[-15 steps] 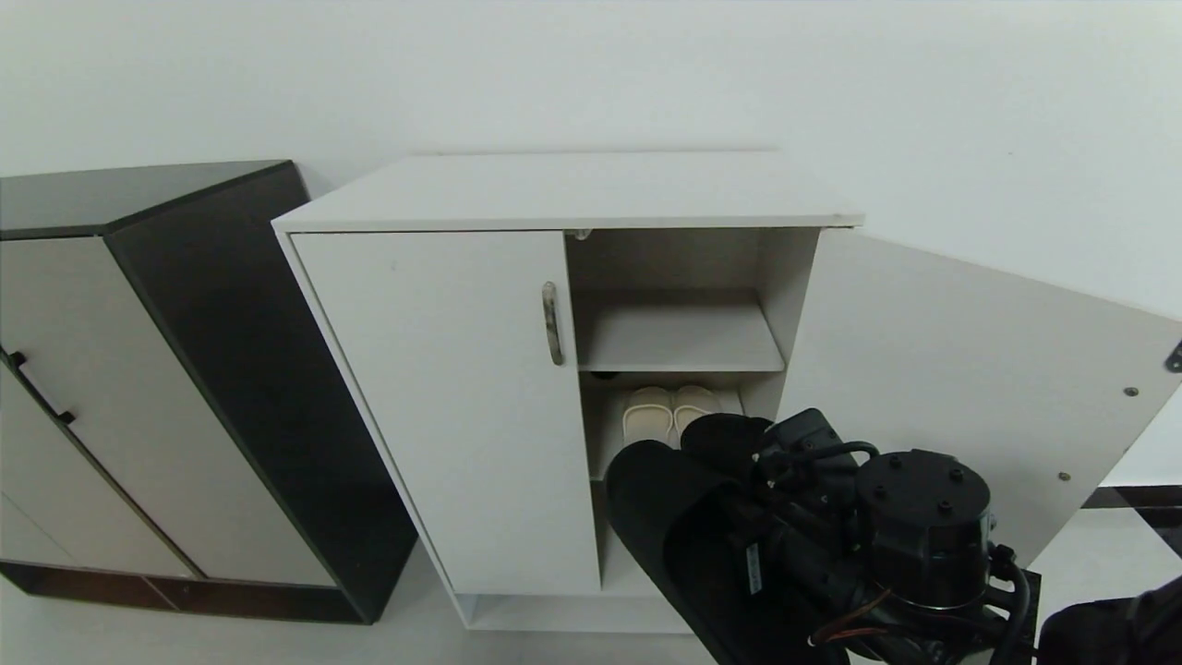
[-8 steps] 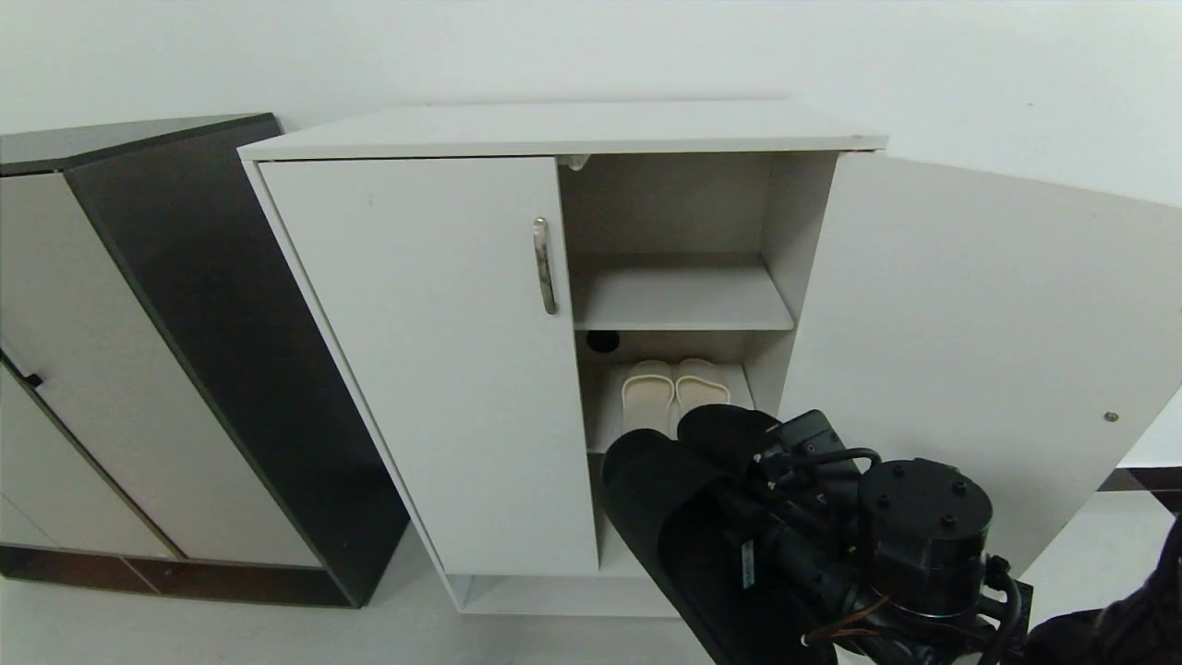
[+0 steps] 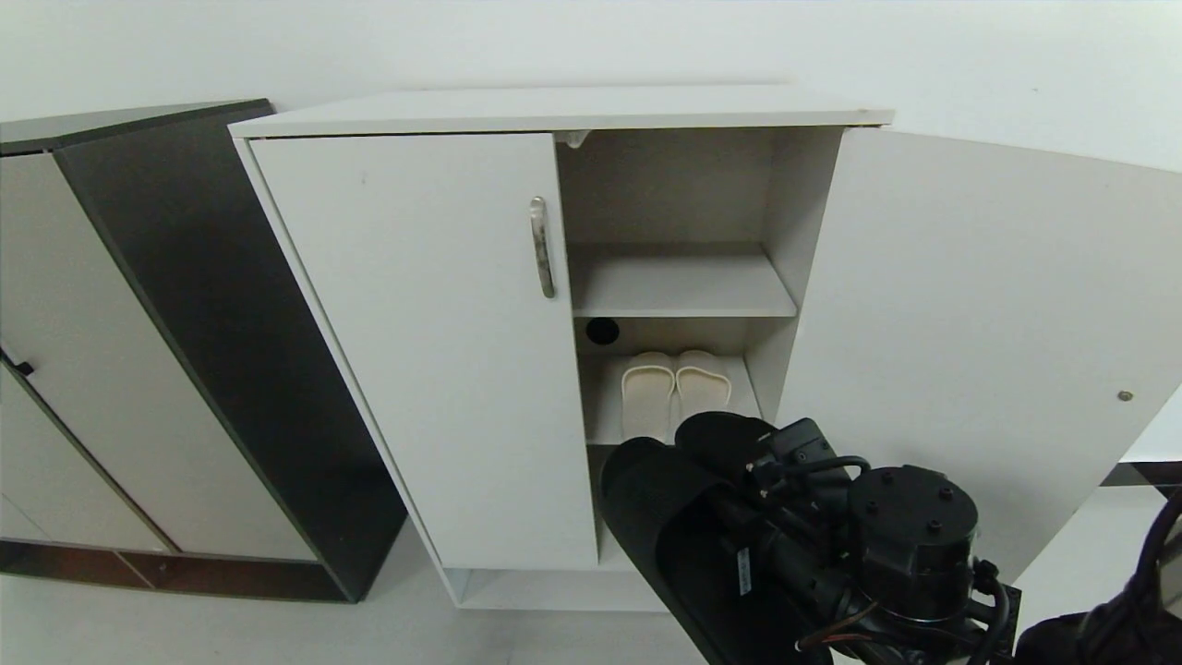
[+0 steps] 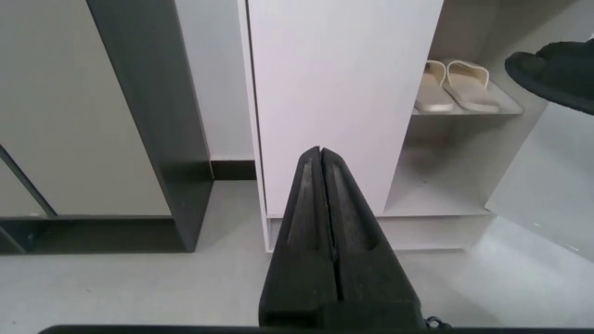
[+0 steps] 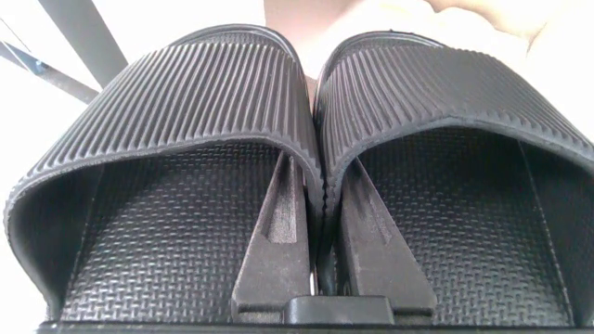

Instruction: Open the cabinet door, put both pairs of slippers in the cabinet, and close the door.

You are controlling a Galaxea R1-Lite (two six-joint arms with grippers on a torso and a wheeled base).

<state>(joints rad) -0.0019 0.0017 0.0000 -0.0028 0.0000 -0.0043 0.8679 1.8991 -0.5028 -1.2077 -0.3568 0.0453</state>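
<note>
The left gripper (image 4: pixel 320 158) hangs before the cabinet (image 3: pixel 554 109), fingers pressed together on nothing. Right of the closed door (image 3: pixel 416 351), the white slippers (image 3: pixel 674 388) lie on the middle shelf, and the right gripper (image 5: pixel 317 176) pinches the black slippers (image 3: pixel 683 499) by their inner walls at the opening; keep them level and push deep so the open door (image 3: pixel 970 351) can shut. Against a second ago the whole view has shifted, so the camera moved, not the cabinet

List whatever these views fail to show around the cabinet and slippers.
- Behind the closed left door: interior hidden in head and left wrist views.
- Open right door: outer edge cut off by the head view's frame.
- Ahead of the black slippers: right wrist view blocked by them.
</note>
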